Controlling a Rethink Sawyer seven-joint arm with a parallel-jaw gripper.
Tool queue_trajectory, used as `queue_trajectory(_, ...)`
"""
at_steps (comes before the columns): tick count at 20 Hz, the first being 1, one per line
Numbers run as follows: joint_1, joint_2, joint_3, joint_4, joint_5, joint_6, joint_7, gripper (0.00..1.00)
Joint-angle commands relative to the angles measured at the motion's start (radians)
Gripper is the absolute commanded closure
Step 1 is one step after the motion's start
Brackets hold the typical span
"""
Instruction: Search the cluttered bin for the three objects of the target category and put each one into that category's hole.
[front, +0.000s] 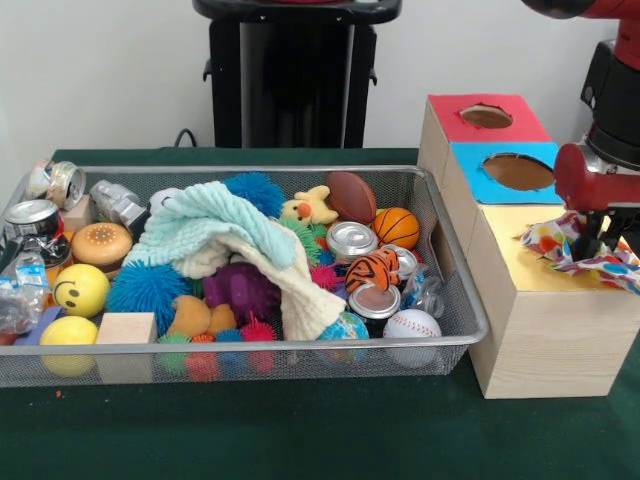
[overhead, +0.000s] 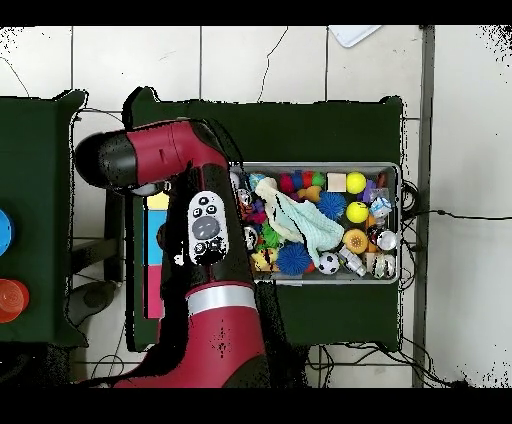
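Note:
My gripper is at the far right of the front view, low over the yellow-topped wooden box. It is shut on a white polka-dot cloth, which bunches round the fingers and spreads over the yellow top. The cloth and gripper hide the box's hole. The wire-mesh bin lies to the left, full of clutter; it also shows in the overhead view. No other polka-dot cloth shows in the bin. In the overhead view the red arm hides the gripper.
A mint-green and cream towel lies over the bin's middle, among balls, cans, a wooden block and spiky toys. Behind the yellow box stand the blue-topped box and the red-topped box. The black pedestal stands behind the bin.

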Motion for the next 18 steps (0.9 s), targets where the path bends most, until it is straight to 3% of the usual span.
queue_trajectory(1,-0.004,0.092,-0.045,0.019,-0.059,-0.013,0.115,1.0)
queue_trajectory(6,-0.009,0.084,-0.049,0.03,-0.037,-0.005,0.125,1.0)
queue_trajectory(12,-0.035,-0.089,-0.028,0.206,0.018,0.097,0.043,1.0)
queue_trajectory(16,-0.048,-0.022,-0.008,0.254,0.028,-0.053,0.109,1.0)
queue_trajectory(18,-0.051,-0.015,0.005,0.279,0.041,-0.067,0.115,1.0)
